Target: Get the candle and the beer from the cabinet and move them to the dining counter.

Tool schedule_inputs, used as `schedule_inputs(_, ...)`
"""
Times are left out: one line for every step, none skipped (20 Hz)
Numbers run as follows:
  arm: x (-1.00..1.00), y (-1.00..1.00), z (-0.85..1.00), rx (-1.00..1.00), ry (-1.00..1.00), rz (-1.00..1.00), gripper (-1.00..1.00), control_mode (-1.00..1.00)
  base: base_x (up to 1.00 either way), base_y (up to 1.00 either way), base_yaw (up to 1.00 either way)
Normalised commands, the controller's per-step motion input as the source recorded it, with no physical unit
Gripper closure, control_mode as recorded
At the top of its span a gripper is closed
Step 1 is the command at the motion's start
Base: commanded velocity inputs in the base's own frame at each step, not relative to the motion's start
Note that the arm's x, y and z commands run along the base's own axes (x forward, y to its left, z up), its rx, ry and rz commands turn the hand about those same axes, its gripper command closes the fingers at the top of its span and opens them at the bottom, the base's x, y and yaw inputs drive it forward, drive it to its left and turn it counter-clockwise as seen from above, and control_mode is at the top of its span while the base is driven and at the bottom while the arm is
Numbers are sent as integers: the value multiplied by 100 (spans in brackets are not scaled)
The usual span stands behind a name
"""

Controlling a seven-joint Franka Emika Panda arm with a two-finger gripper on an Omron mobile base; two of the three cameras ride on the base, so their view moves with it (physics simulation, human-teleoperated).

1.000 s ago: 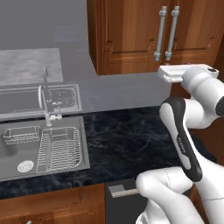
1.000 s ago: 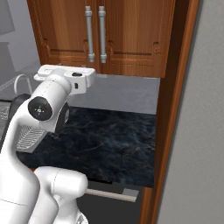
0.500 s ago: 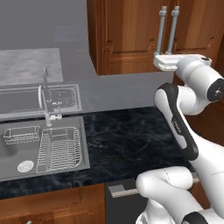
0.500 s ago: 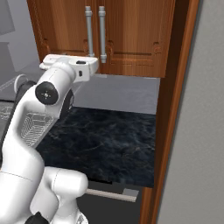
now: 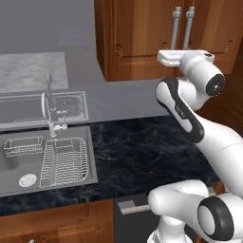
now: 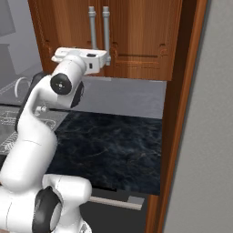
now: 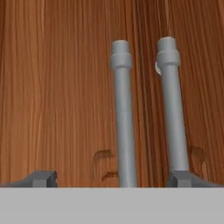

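Observation:
The cabinet [image 5: 137, 38] [image 6: 141, 32] hangs on the wall with both panelled doors closed, so the candle and the beer are hidden. Its two vertical silver handles [image 5: 175, 29] [image 6: 92, 27] meet at the door seam. My gripper [image 5: 176, 51] [image 6: 108, 58] is raised to the handles' lower ends and is open, holding nothing. In the hand view the cabinet wood [image 7: 61, 87] is close ahead. The left handle [image 7: 124, 122] stands between my fingertips [image 7: 41, 177], and the right handle [image 7: 173, 109] rises just above the right fingertip. The dining counter is out of view.
Below the cabinet runs a black marble counter [image 5: 142, 147] with a steel sink [image 5: 42, 161], a faucet [image 5: 50, 104] and a wire rack. A tall wooden side panel [image 6: 175, 113] and a grey wall [image 6: 205, 136] close off the right.
The hand has risen from below the cabinet's lower edge and moved in to the bottom of the two handles. The jaws have stayed open.

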Motion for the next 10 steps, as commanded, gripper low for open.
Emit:
schedule_inputs(66, 0, 6, 0, -5, 0, -100, -100, 0, 0, 0)
schedule_inputs(65, 0, 6, 0, -5, 0, -100, -100, 0, 0, 0)
schedule_inputs(66, -1, 6, 1, -5, 0, -100, -100, 0, 0, 0)
schedule_inputs(66, -4, 5, 1, -3, 0, -100, -100, 0, 0, 0)
schedule_inputs(64, -13, 6, 2, 0, 0, -100, -100, 0, 0, 0)
schedule_inputs(63, -17, 6, 2, 0, 0, -100, -100, 0, 0, 0)
schedule_inputs(60, -20, 4, 3, 0, 0, -100, -100, 0, 0, 0)
schedule_inputs(54, -25, 3, 3, 0, 0, -100, -100, 0, 0, 0)
schedule_inputs(49, -29, 3, 3, 0, 0, -100, -100, 0, 0, 0)
schedule_inputs(46, -31, 2, 3, 0, 0, -100, -100, 0, 0, 0)
